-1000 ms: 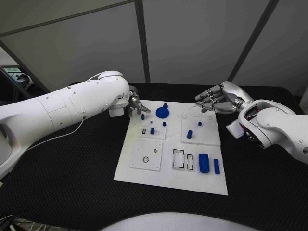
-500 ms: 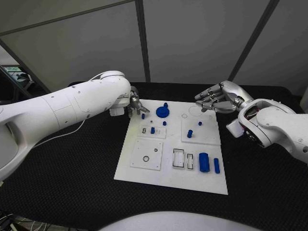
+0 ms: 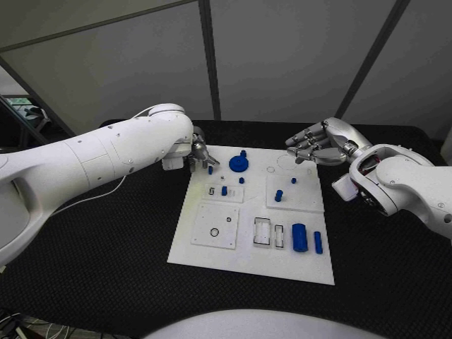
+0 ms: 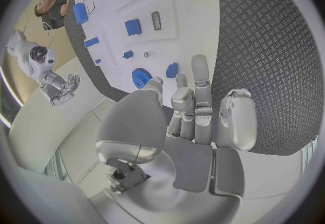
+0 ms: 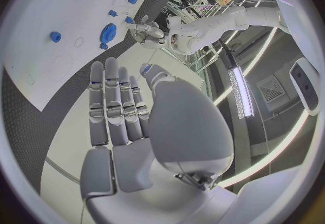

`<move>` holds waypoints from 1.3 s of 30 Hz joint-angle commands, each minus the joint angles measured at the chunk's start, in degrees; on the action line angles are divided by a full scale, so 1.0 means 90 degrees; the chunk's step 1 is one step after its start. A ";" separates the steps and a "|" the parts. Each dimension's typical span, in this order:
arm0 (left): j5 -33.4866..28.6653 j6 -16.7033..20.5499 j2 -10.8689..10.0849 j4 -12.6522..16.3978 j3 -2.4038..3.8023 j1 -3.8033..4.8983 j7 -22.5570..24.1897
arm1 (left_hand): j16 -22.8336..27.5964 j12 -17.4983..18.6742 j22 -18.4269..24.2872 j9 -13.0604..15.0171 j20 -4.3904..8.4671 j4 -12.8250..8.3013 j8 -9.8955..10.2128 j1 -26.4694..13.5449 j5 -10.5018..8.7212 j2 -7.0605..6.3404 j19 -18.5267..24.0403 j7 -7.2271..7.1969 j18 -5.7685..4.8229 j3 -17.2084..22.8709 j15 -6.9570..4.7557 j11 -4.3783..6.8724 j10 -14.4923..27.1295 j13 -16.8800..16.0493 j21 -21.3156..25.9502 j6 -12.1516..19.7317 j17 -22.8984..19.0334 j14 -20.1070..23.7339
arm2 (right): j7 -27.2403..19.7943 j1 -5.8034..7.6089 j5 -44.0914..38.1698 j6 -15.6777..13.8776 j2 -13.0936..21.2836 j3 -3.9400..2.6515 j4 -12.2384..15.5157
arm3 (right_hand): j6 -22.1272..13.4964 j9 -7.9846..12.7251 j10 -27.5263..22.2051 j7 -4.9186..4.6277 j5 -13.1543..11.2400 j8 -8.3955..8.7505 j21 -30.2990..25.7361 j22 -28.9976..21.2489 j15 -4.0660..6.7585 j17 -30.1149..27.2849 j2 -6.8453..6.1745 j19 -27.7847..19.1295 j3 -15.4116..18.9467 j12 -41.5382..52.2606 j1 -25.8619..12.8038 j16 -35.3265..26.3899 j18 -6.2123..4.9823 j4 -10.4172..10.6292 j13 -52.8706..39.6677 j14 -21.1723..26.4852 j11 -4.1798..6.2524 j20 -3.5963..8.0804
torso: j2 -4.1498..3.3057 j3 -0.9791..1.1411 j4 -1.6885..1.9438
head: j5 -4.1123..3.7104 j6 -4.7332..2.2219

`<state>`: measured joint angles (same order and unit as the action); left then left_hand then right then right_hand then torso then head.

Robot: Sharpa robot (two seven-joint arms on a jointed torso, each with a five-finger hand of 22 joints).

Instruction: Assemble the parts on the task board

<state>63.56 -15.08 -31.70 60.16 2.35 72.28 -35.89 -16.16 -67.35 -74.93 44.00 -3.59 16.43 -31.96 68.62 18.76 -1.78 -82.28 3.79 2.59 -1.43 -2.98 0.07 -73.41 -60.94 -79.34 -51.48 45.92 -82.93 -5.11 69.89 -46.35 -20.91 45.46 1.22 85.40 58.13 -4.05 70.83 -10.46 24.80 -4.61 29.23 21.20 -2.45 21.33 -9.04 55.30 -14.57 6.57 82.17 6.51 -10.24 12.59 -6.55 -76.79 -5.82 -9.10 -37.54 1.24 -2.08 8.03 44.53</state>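
Barely any movement over the last second: the left hand (image 3: 196, 155) still hovers with closed fingers (image 4: 200, 80) just over the small blue part (image 3: 210, 170) at the task board's (image 3: 287, 265) far-left corner, right hand (image 3: 313, 146) open and idle, so no grasp yet

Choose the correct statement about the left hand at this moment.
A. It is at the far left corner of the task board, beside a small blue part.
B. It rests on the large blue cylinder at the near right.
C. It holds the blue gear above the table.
A: the left hand is at the task board's far left corner, its fingers beside a small blue part; the blue gear lies on the board.
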 commanded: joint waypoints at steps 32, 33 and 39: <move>-0.0124 -0.0282 0.0039 -0.0049 -0.0042 0.0006 0.0181 | 0.0042 0.0004 -0.0135 -0.0089 0.0056 -0.0271 -0.0024 0.0881 0.0025 0.0351 -0.0046 -0.0046 0.0093 0.0450 -0.0016 0.0041 0.0082 0.0054 -0.0021 0.0086 0.0011 -0.0015 | -0.0022 0.0010 -0.0014 0.0024 -0.0025 -0.0004 -0.0008 | 0.0022 -0.0007 0.0048 0.0018 0.0045 -0.0045 -0.0035 -0.0011 -0.0010 0.0009 0.0020 0.0059 -0.0025 0.0034 -0.0023 -0.0017 -0.0030 -0.0030 0.0016 -0.0053 -0.0009 0.0004 | 0.0001 -0.0002 -0.0001 | 0.0016 0.0020; -0.0153 -0.0285 0.0036 -0.0046 -0.0042 0.0006 0.0196 | 0.0046 0.0015 -0.0140 -0.0106 0.0062 -0.0307 -0.0014 0.0995 0.0028 0.0376 -0.0046 -0.0046 0.0093 0.0596 -0.0020 0.0047 0.0093 0.0063 -0.0021 0.0103 0.0011 -0.0010 | -0.0022 0.0010 -0.0014 0.0024 -0.0026 -0.0004 -0.0009 | 0.0022 -0.0007 0.0048 0.0018 0.0045 -0.0045 -0.0035 -0.0011 -0.0010 0.0009 0.0020 0.0059 -0.0025 0.0034 -0.0023 -0.0017 -0.0030 -0.0030 0.0016 -0.0053 -0.0009 0.0004 | 0.0002 0.0001 -0.0002 | 0.0015 0.0021; -0.0560 -0.0332 0.0023 -0.0059 -0.0042 0.0005 0.0221 | 0.0063 0.0107 -0.0163 -0.0136 0.0068 -0.0438 -0.0024 0.1327 0.0043 0.0320 -0.0046 -0.0010 0.0091 0.1643 -0.0004 0.0046 0.0144 0.0164 -0.0018 0.0203 0.0013 0.0011 | -0.0024 0.0010 -0.0014 0.0026 -0.0034 -0.0004 -0.0019 | 0.0021 -0.0006 0.0048 0.0019 0.0050 -0.0045 -0.0036 -0.0012 -0.0009 0.0010 0.0023 0.0062 -0.0030 0.0034 -0.0017 -0.0020 -0.0029 -0.0035 0.0018 -0.0054 -0.0008 0.0007 | 0.0001 -0.0002 0.0001 | 0.0020 0.0029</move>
<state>61.80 -16.98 -31.45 59.62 1.97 72.25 -34.59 -15.92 -66.66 -74.92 42.52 -3.17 12.81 -31.70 79.38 18.80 0.74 -82.71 3.80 2.59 12.06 -2.95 0.35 -72.48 -59.59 -79.34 -50.03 45.96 -82.90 -5.09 69.89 -46.37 -20.87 45.23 1.22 85.22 58.12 -4.04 70.83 -10.46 25.03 -4.81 29.23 21.16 -2.45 21.37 -9.04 55.51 -14.75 6.57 82.17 6.51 -10.24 12.41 -6.47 -76.79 -5.83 -8.89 -37.53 1.22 -2.07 8.15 44.76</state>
